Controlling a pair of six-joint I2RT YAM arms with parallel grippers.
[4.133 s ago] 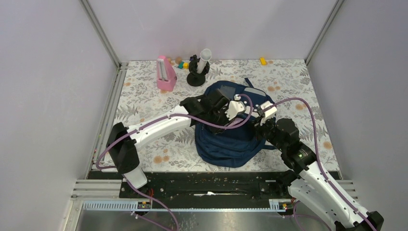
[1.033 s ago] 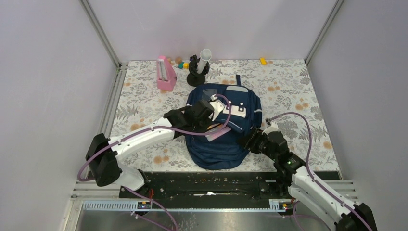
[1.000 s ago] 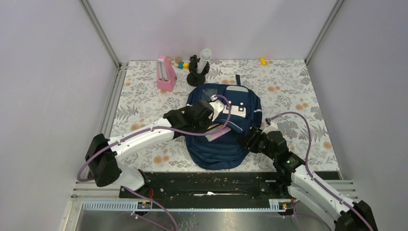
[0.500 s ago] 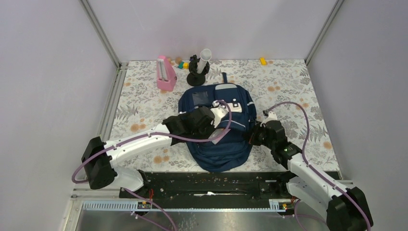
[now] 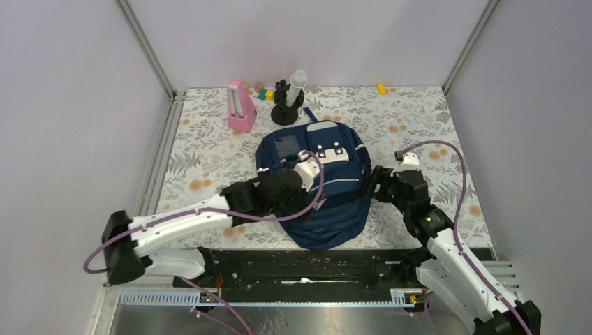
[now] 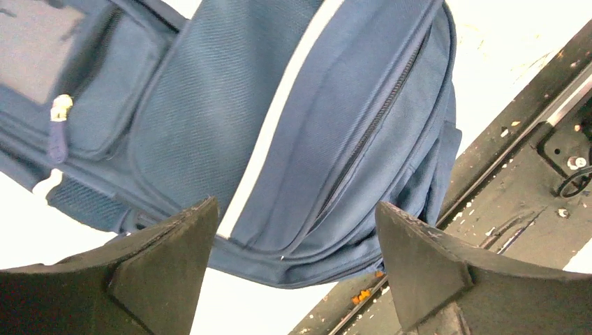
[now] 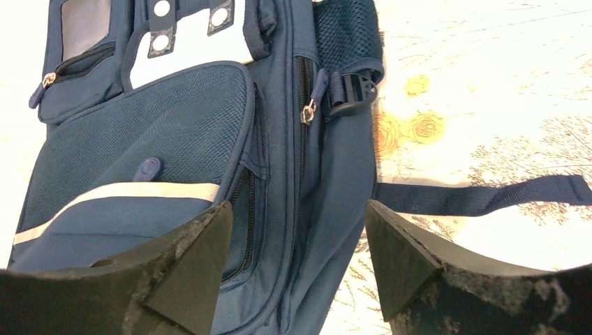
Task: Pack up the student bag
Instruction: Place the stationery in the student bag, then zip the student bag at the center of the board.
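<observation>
Flat on the floral bench (image 5: pixel 419 118), front side up, between both arms: the student bag (image 5: pixel 328 195). Over its lower front, left hand (image 6: pixel 293 209) spread wide, gripping nothing. At its right edge, right hand (image 7: pixel 297 209) wide apart too, empty. Loose strap (image 7: pixel 482 197) trailing right. Just beside the bag's top: black stand with white tube (image 5: pixel 287 101); pink case (image 5: pixel 239 107) and small blocks (image 5: pixel 265 93) near.

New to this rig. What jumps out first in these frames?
The big navy student bag lies front up mid-table on the floral cloth, top toward the far wall. Both arms reach over it: the left gripper hangs open above its lower front, the right gripper open over its right edge near the mesh pocket. A pink object and a black stand with a white tube sit just beyond the bag's top.
</observation>
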